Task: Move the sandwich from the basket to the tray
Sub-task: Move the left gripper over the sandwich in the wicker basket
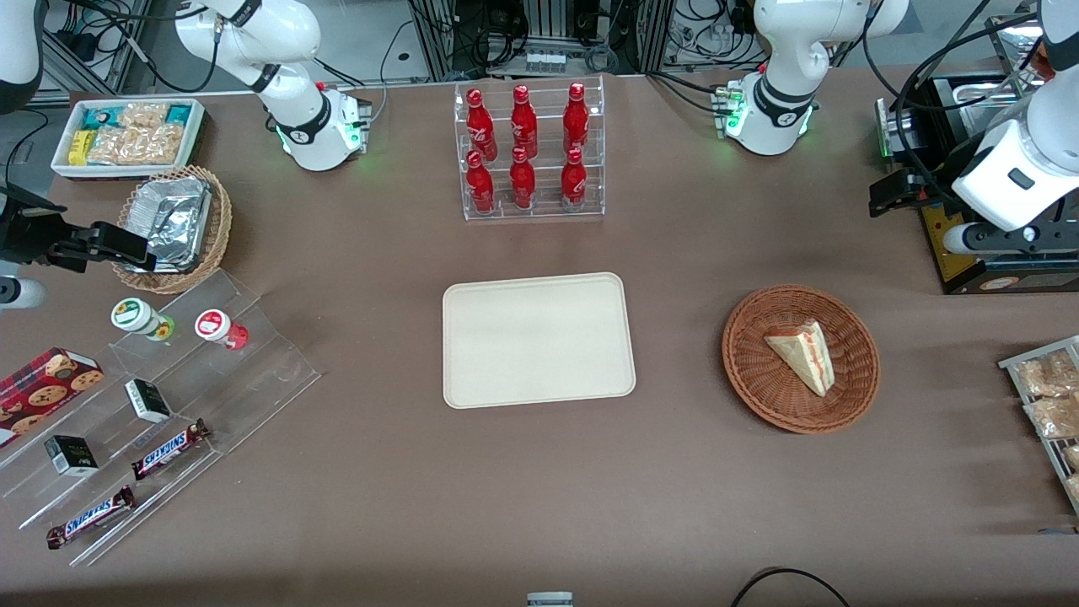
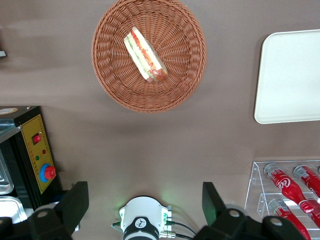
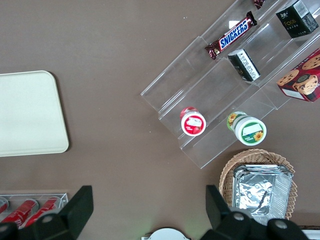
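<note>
High above the working arm's end of the surface (image 1: 539, 489), the gripper (image 2: 145, 202) is held with its fingers (image 2: 76, 201) spread wide apart and nothing between them, well clear of everything below. Seen from the wrist, the basket (image 2: 172, 92) lies toward the top of the view, and the sandwich (image 2: 144, 55) rests inside it, roughly at its middle, with the red and green filling turned up along one long edge. In the front view the wedge (image 1: 803, 354) is seen lying flat on the weave, apart from the rim, while the tray (image 1: 538, 339) lies bare at the middle of the surface, well apart from the basket (image 1: 856, 396). Nothing of the task is judged done yet, so the risks lie in the approach and the grasp. If the descent is made without the fingers being lined up across the wedge's narrow width, the soft bread could be pushed aside or a fingertip could be caught on the wicker. If it is squeezed too hard, the layers may be crushed or slid apart; if too lightly, it may be dropped on the way. A light basket could also be dragged or tipped should a finger press on its rim. The bottle rack (image 1: 529, 152), farther from the front camera than the tray, is judged to be clear of the carry path.
</note>
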Robot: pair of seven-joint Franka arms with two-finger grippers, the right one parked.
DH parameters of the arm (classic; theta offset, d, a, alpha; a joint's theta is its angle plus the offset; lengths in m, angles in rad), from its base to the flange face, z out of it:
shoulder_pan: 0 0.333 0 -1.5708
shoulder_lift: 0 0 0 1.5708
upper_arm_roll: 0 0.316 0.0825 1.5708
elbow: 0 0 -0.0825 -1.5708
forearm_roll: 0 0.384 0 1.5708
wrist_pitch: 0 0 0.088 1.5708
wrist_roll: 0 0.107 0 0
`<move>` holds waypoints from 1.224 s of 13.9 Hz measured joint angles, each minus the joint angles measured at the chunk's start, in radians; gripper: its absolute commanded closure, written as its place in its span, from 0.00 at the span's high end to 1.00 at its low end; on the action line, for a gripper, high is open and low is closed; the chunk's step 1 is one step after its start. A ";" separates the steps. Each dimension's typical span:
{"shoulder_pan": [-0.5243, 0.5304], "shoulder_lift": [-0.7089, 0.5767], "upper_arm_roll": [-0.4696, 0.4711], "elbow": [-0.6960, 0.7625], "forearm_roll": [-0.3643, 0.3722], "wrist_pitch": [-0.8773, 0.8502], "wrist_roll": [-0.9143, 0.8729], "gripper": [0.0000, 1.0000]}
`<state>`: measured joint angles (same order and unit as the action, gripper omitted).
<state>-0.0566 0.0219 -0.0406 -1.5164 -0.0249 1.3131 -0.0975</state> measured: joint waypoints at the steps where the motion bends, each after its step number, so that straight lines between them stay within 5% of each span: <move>1: 0.000 0.000 0.000 0.000 0.000 0.000 0.000 1.00; 6: 0.000 0.002 0.000 -0.046 0.000 0.055 -0.001 1.00; 17: 0.002 0.061 0.007 -0.438 0.000 0.570 -0.001 1.00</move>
<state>-0.0546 0.0828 -0.0331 -1.9545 -0.0250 1.8830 -0.0981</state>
